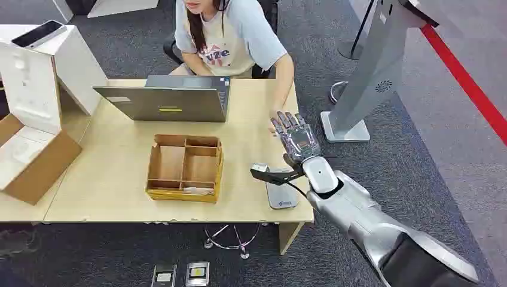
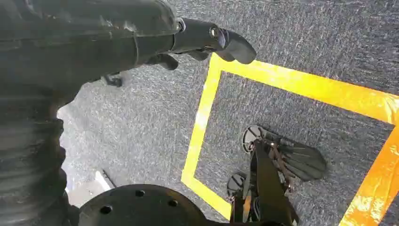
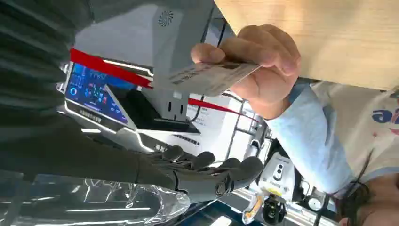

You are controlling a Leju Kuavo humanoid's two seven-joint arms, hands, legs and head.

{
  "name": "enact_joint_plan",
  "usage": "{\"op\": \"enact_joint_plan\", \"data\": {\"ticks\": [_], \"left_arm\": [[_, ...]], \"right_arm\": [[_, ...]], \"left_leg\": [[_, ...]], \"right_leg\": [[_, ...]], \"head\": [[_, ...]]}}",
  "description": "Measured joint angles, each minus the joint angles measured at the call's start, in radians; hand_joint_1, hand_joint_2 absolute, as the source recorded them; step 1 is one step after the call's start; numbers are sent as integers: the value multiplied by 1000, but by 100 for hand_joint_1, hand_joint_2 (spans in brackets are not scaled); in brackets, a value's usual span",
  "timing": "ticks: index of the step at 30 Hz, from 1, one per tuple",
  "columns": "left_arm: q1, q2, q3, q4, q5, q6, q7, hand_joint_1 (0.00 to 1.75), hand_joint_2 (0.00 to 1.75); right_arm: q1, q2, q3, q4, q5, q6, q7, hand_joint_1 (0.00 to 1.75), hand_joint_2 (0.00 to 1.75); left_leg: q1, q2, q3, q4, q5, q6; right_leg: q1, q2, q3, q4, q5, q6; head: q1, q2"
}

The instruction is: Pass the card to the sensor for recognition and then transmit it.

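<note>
While the card waits below my palm: I should bring my right hand (image 1: 297,136) down over it before pinching.
Right hand: fingers spread, flat, holding nothing.
Card (image 3: 207,77): pinched in the person's hand (image 3: 263,61), just beside my fingers (image 3: 221,174), not yet touching.
Left hand (image 2: 207,42): hangs over the floor; I cannot tell how far its fingers are apart.
Sensor (image 1: 281,194): on the table (image 1: 107,179), near my wrist.
Cardboard tray (image 1: 184,167): its compartments look empty, except for something white in one.

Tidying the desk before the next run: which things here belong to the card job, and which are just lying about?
Job:
card, held by the person's hand
right hand, open beside it
sensor on the desk

Lying about:
laptop
cardboard tray
white box
</note>
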Motion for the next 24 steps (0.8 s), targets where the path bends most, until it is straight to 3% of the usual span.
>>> {"op": "enact_joint_plan", "data": {"ticks": [24], "left_arm": [[0,2,-28,0,3,-8,-1,0,175]], "right_arm": [[-14,12,-17,60,-51,-21,-18,175,175]], "left_leg": [[0,0,0,0,0,0]], "right_leg": [[0,0,0,0,0,0]], "head": [[0,0]]}}
